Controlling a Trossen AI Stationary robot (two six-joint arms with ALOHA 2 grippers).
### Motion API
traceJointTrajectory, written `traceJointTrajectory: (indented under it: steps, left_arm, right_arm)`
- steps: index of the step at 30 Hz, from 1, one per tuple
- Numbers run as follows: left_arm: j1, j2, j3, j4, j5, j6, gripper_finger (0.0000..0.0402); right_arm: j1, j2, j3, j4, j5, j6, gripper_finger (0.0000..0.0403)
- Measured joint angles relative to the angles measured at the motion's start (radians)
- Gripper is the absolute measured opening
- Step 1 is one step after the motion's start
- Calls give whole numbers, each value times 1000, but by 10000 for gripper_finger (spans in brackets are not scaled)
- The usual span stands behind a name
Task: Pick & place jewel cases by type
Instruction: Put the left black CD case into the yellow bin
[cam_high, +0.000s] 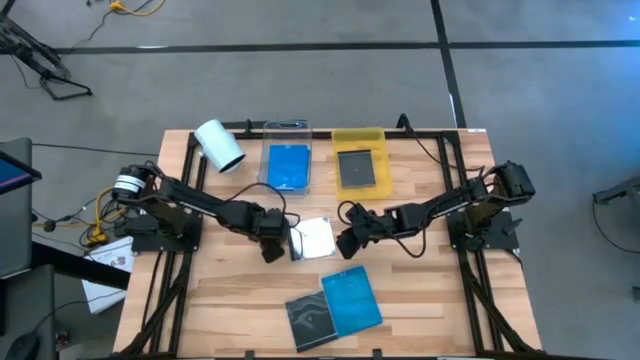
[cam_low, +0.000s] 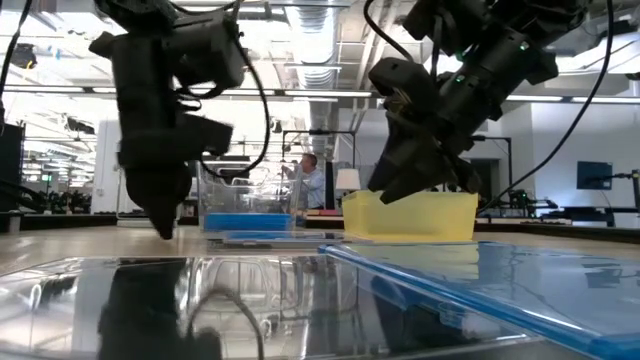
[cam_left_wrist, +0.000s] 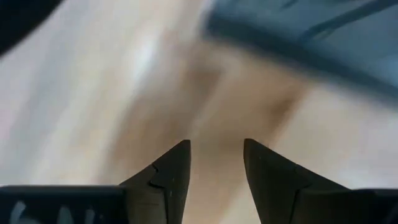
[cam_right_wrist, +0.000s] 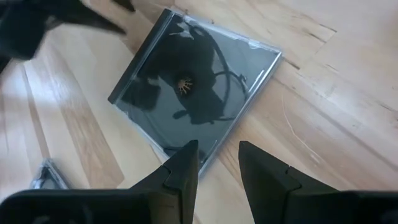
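Note:
A dark-backed jewel case with a clear lid (cam_high: 316, 238) (cam_right_wrist: 196, 81) lies flat on the wood at the table's middle. My left gripper (cam_high: 275, 250) (cam_left_wrist: 216, 152) stands just left of it, pointing down, open, with only wood between its fingers. My right gripper (cam_high: 347, 245) (cam_right_wrist: 217, 152) hovers open at the case's right, slanting down, its fingertips over the case's nearest corner and clear of it. Near the front edge a dark grey case (cam_high: 310, 318) and a blue case (cam_high: 352, 298) lie side by side.
At the far side stand a clear tray (cam_high: 287, 127) holding a blue case (cam_high: 288, 167) and a yellow tray (cam_high: 358, 134) holding a dark case (cam_high: 356, 168). A white roll (cam_high: 220, 145) lies at the far left. Bare wood shows at the table's near left and right.

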Motion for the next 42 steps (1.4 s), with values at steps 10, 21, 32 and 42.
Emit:
traceJointTrajectory:
  steps: [10,21,32,42]
  left_arm:
    - [0,-5,3,152,70,-108,141]
    - [-27,-104,4,138,69,-159,141]
    - [-42,-391,-16,194,-96,-214,141]
    - [-95,-528,-407,799,-118,-490,141]
  right_arm:
    - [4,0,0,1,-51,-9,108]
    - [41,0,0,-21,-52,-31,108]
    - [27,0,0,8,-59,-78,108]
    - [24,0,0,69,-103,-118,108]
